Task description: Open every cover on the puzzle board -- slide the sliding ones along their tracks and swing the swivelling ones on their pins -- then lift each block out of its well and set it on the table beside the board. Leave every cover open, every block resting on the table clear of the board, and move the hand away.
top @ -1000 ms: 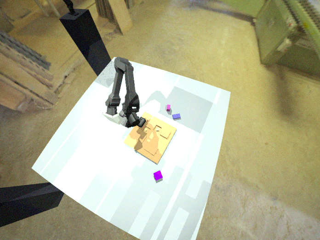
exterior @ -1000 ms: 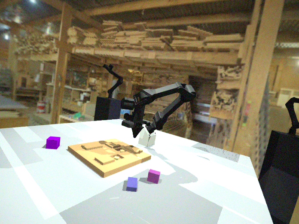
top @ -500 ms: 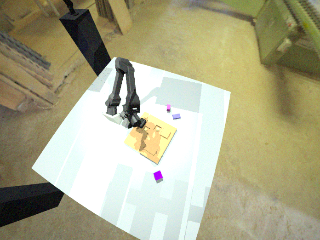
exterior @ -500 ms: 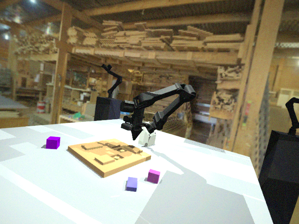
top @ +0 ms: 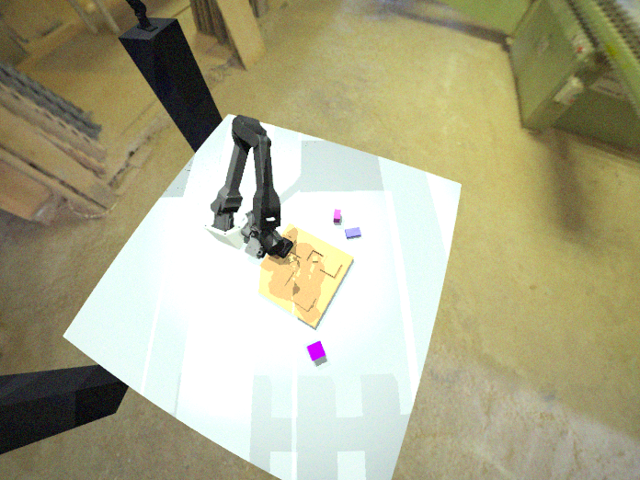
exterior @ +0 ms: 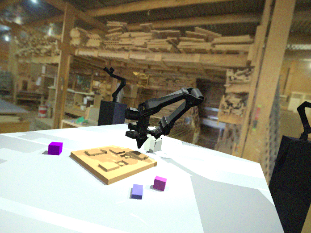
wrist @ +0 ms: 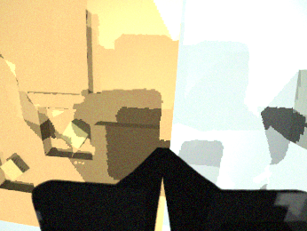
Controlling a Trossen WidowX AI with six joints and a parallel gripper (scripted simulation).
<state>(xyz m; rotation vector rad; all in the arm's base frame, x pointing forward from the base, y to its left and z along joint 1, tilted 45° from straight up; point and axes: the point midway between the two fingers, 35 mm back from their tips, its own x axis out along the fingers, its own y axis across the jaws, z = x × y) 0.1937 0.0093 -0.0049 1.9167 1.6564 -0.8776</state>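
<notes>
Purple, magenta and blue-violet are the three blocks that I see out on the table: a purple cube (top: 315, 350) (exterior: 55, 148) stands alone off one side of the wooden board (top: 332, 293) (exterior: 110, 180) (wrist: 133, 18), and a magenta block (top: 337, 215) (exterior: 160, 183) and a flat violet block (top: 352, 233) (exterior: 136, 191) lie near each other off another side. The gripper (top: 287, 248) (exterior: 139, 146) (wrist: 162, 153) has its fingers together, with nothing between them, near the board's edge. Probably most is done; whether every cover is fully open, I cannot tell. Raised square plates and square wells, in plain smooth yellow-brown, mark the board.
</notes>
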